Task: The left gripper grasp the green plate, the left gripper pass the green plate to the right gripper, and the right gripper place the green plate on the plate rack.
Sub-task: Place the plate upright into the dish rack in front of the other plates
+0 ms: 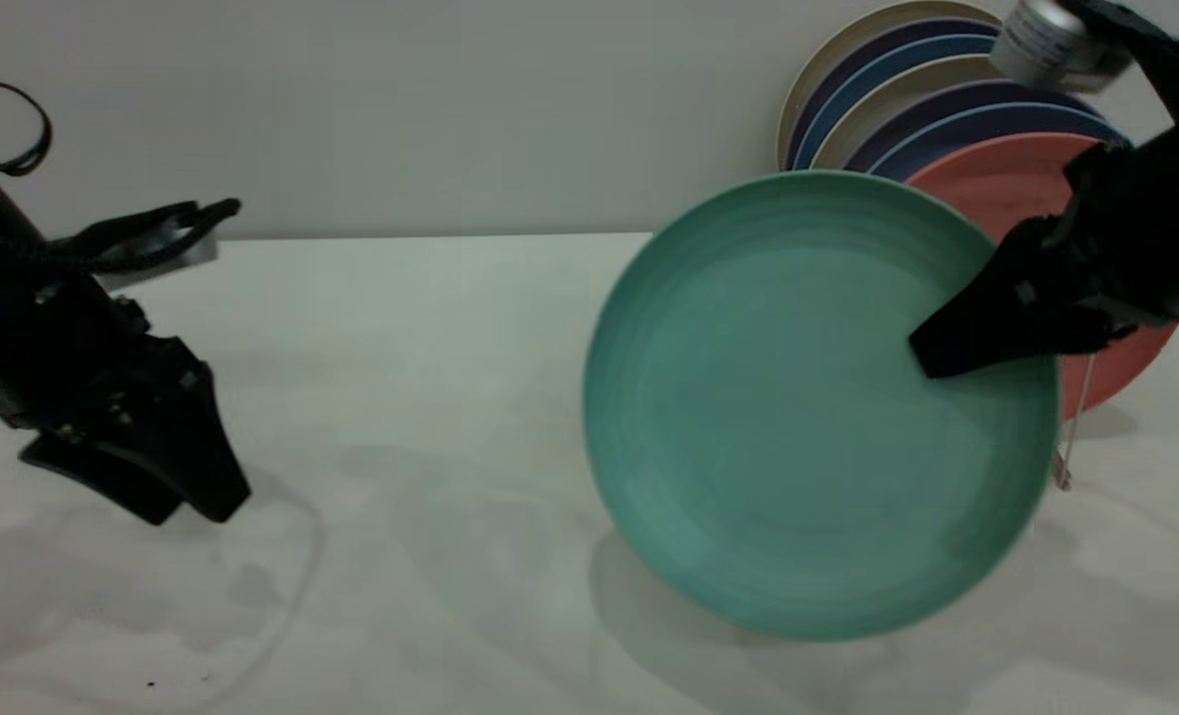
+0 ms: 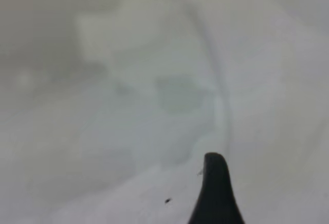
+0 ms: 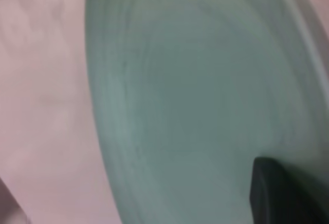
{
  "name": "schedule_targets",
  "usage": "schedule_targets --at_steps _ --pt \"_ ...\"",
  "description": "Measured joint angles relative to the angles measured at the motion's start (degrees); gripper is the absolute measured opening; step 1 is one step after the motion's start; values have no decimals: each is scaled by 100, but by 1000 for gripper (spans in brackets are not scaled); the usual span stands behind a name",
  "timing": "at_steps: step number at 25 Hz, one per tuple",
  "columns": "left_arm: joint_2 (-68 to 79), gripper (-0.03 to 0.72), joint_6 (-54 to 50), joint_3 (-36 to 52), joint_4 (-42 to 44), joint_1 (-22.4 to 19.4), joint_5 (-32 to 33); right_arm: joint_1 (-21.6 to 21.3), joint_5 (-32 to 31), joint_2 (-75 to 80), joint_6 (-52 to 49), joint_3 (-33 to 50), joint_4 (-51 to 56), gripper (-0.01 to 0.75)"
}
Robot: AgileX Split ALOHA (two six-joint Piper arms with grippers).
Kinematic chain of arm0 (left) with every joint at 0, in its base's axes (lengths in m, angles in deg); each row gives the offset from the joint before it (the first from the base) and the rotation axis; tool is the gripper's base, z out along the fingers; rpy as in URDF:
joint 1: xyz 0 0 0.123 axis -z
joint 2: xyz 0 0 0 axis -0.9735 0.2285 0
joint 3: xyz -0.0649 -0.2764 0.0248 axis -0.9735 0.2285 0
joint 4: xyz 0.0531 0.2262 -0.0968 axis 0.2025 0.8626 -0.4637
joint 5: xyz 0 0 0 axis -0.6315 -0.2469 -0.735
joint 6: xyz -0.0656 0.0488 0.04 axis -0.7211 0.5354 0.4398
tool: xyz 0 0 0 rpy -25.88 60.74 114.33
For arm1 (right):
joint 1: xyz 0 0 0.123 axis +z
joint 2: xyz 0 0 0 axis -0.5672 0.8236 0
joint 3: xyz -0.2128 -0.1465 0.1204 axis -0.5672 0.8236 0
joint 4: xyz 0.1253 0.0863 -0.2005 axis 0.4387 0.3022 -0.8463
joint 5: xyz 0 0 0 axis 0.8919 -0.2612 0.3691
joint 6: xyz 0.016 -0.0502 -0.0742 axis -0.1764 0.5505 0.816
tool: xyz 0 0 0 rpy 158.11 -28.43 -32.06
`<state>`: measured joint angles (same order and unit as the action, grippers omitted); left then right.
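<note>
Handover looks done: right tool [image 1: 957, 353] clamps the round teal-green plastic plate [image 1: 798, 417] beside the silver wire rack [image 1: 1071, 437], racking remains; left tool [image 1: 167, 501], well clear of the plate, empty, fingers' spacing unclear

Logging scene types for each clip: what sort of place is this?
Probably a lab tabletop staged as a dish-racking station: a bare white table against a plain wall, coloured plates standing on edge, the right hand holding the green plate.

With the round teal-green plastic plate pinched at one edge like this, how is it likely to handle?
The round teal-green plastic plate probably stays stiff: it shows no sag under the right gripper. It likely is light, since an edge pinch carries it. Its matte, smooth face may let it pivot or slip in that off-centre hold. The left gripper is apart.
</note>
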<state>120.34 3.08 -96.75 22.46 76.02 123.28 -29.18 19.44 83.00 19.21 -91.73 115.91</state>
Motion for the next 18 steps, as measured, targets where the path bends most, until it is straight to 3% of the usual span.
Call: schedule_targets --at_steps 10,18 --pt "-4 585 -228 -294 41 -24 129 0 -347 -1226 -1708 -965 -4523 91" --pt "-4 585 -245 -294 41 -24 105 0 -214 -1451 -1792 -1287 -5973 91"
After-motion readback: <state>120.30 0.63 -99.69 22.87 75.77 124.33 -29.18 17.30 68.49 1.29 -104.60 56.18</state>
